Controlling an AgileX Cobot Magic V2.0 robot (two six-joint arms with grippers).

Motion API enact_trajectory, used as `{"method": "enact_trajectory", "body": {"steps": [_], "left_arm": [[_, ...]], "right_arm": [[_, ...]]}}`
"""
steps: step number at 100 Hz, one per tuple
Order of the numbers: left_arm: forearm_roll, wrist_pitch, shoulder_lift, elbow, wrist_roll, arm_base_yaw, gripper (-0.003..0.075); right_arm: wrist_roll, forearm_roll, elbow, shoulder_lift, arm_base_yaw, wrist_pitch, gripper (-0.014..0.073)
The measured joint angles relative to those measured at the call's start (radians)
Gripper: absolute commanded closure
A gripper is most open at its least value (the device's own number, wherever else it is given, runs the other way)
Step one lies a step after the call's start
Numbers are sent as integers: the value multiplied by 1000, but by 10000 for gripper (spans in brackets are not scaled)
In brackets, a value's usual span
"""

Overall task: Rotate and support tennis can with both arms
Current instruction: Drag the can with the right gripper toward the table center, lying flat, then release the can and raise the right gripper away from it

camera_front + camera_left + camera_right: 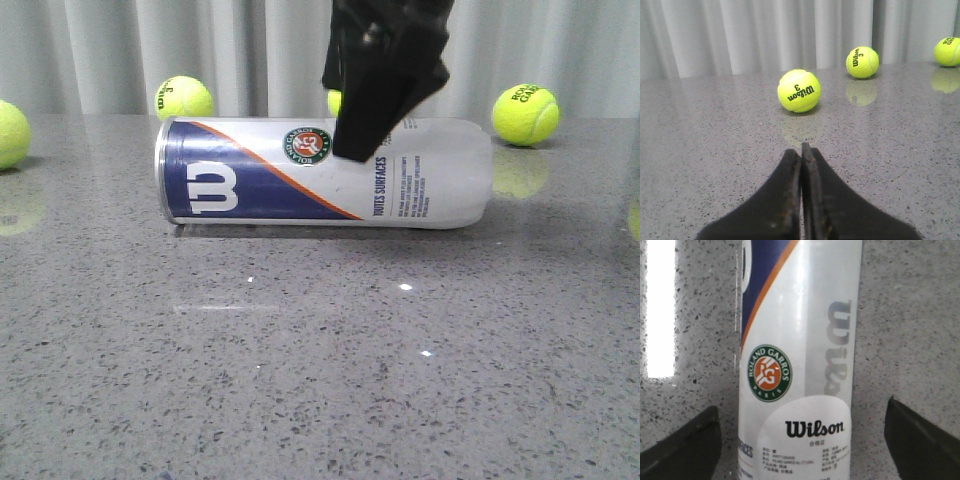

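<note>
Front view: tennis can [322, 172] lying on its side mid-table, navy W end toward left, white end toward right. Right gripper [368, 100] hanging over can's middle, blocking part of the print and the upper rim; spread not readable from this angle. Four tennis balls behind on grey speckled table [320, 360]: far-left ball [10, 133], ball [183, 98] just behind can's left end, one [335, 101] mostly hidden behind gripper, another [525, 113] beyond right end. Pleated curtain [100, 50] at back.

Left wrist view: left gripper [801, 155] low over bare table, fingers pressed together, nothing between. No can here. Nearest ball [799, 90] straight ahead, two more [862, 62] [947, 51] further back near curtain.

Right wrist view: can fills centre, Roland Garros emblem [769, 372] and Wilson logo facing cam. Right gripper fingers [685, 450] spread wide, one each side of can, both clear of it, no contact.
</note>
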Motion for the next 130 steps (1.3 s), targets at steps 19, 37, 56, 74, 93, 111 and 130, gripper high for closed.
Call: {"method": "enact_trajectory", "body": {"steps": [19,37,56,74,93,111,130], "left_arm": [[0,0,0,0,0,0,741],[0,0,0,0,0,0,741],[0,0,0,0,0,0,741],[0,0,0,0,0,0,741],[0,0,0,0,0,0,741],[0,0,0,0,0,0,741],[0,0,0,0,0,0,741]], "right_arm": [[257,-20,0,-73,0,-39,315],[585,-65,0,-121,0,-43,664],[829,-69,0,-149,0,-16,655],[1024,-69,19,-200,-46,40,659],[1140,-71,130,-323,-105,40,659],[1190,-71,272,-460,-137,-12,659],[1243,-78,410,-618,-169,-70,659]]}}
